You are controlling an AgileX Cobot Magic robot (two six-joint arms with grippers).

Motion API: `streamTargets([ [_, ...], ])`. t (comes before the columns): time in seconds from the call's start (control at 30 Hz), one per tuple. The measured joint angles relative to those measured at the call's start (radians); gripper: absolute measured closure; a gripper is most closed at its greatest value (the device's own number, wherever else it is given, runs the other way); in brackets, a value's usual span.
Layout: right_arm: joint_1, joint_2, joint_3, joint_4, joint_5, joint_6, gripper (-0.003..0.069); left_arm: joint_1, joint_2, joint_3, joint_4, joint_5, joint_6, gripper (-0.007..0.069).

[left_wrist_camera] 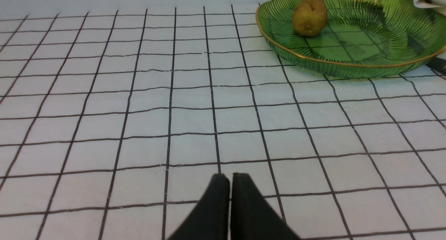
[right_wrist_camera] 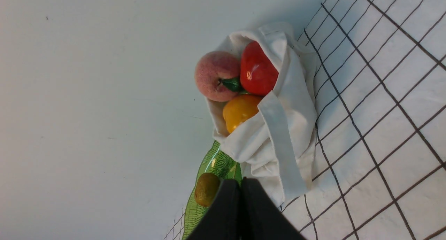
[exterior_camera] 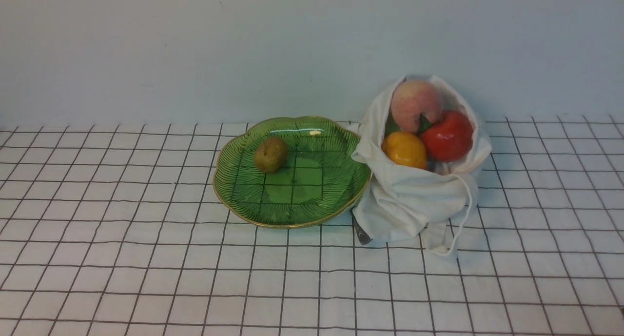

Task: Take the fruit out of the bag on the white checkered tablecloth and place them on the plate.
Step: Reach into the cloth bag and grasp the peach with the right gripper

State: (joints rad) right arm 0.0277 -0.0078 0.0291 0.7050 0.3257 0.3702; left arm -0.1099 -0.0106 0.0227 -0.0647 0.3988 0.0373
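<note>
The left fingers (left_wrist_camera: 225,189) are pressed together with nothing between them, over bare squares of the tablecloth (exterior_camera: 122,258) that covers the table. Ahead of them and off toward the right arm's side, well apart from their tips, sits the plate (exterior_camera: 341,189). One olive-green fruit (exterior_camera: 270,154) rests on the plate, on the part nearer these fingers.

The bag (exterior_camera: 404,204) slumps against the plate's far rim, touching it, with its mouth open. The rest of the fruit is inside. The peach (exterior_camera: 416,104) sits on top with its leaf (right_wrist_camera: 231,84) showing. The apple (exterior_camera: 448,136) is just beside it, and the yellow-orange fruit (exterior_camera: 404,149) is below, touching both. A thin cord (exterior_camera: 469,199) hangs down the bag's front onto the cloth.

The right fingers (right_wrist_camera: 236,191) are also closed on each other and hold nothing. The bag lies straight ahead of their tips, apart from them, and the plate with its fruit is beside the bag.
</note>
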Motion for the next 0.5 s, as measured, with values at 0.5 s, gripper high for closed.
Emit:
streamTargets([
  [0.5, 0.0, 0.054, -0.425, -0.151, 0.032, -0.483, 0.0673, 0.0, 0.0, 0.0, 0.0, 0.0, 0.0, 0.0632],
])
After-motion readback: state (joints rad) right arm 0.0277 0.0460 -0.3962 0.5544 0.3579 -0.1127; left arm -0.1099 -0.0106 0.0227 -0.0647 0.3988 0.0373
